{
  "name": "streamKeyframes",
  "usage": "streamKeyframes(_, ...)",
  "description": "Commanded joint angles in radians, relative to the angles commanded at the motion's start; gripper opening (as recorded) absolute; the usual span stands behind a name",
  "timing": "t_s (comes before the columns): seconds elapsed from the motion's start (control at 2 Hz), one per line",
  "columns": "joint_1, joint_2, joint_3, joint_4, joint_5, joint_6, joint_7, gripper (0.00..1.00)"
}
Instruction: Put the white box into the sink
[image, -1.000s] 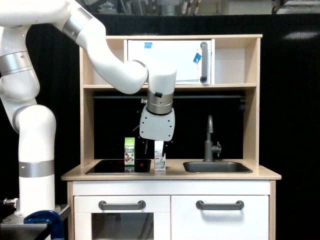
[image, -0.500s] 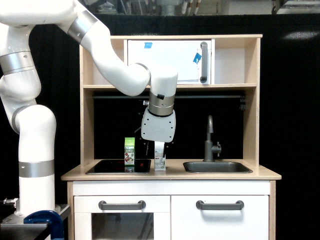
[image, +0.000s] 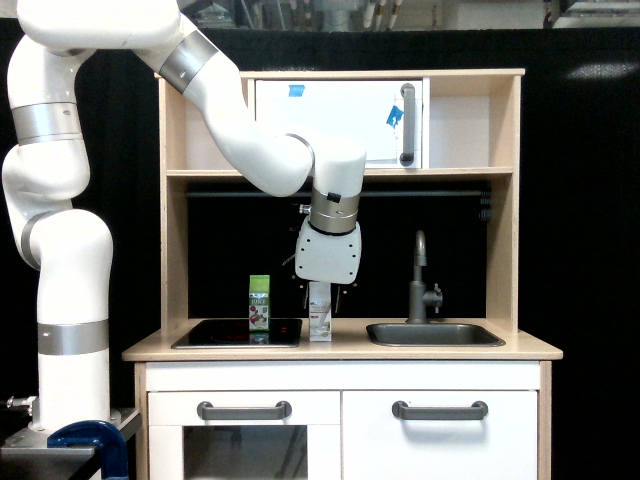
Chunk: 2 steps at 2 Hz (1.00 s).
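Observation:
The white box (image: 320, 324) stands upright on the light wood countertop, between the black stovetop and the sink (image: 435, 335). My gripper (image: 326, 290) hangs straight above the box, and its white housing covers the box's top edge. Thin dark finger parts show on either side just under the housing, but the fingertips are hard to make out. I cannot tell whether they touch the box. The sink is a shallow dark grey basin to the exterior view's right of the box, with nothing visible in it.
A green juice carton (image: 259, 303) stands on the black stovetop panel (image: 237, 333) left of the box. A dark grey tap (image: 420, 280) rises behind the sink. A shelf and a white cupboard door (image: 340, 122) are overhead.
The wrist and gripper have shifted toward the exterior view's right a little, staying roughly over the box. The box and green carton have not moved.

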Motion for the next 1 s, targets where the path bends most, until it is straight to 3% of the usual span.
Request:
streamKeyframes(0.5, 0.015, 0.032, 0.074, -0.015, 0.068, -0.063, 0.015, 0.00)
streamKeyframes(1.0, -0.016, 0.113, 0.078, 0.095, 0.086, -0.002, -0.002, 0.00)
